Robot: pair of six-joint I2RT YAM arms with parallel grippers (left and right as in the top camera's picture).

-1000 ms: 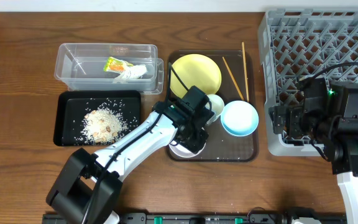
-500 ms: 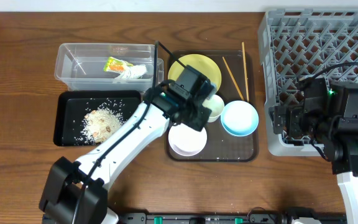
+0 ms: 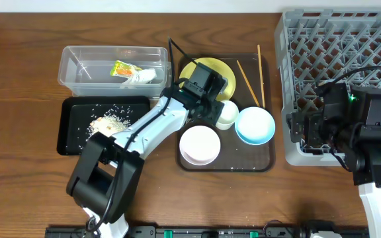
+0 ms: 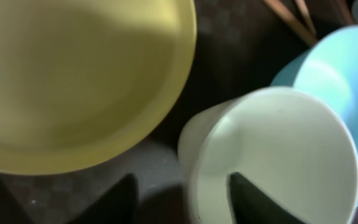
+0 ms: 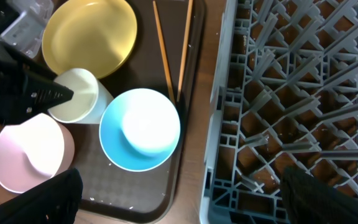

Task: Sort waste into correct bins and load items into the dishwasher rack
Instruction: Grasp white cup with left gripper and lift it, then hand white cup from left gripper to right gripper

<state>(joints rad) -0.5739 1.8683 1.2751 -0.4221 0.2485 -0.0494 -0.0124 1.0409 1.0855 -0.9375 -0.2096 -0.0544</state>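
Observed: pale yellow plate point(image 3: 217, 67); light blue bowl point(image 3: 254, 125); white bowl point(image 3: 200, 145); white cup point(image 3: 228, 112); dark brown serving tray point(image 3: 243, 162); grey rack point(image 3: 336, 39), open lattice pattern; wrapper point(image 3: 125, 68) printed green and yellow; black shallow tray point(image 3: 68, 125); white rice point(image 3: 101, 122).

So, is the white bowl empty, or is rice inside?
Empty. The white bowl sits open side up, and both overhead and right wrist views show a bare inside.

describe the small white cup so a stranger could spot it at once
Find the dark brown serving tray just left of the grey lattice rack. The small white cup sits near its centre, between the round pale yellow plate and the light blue bowl. It is the smallest dish there, narrow and deep rather than wide.
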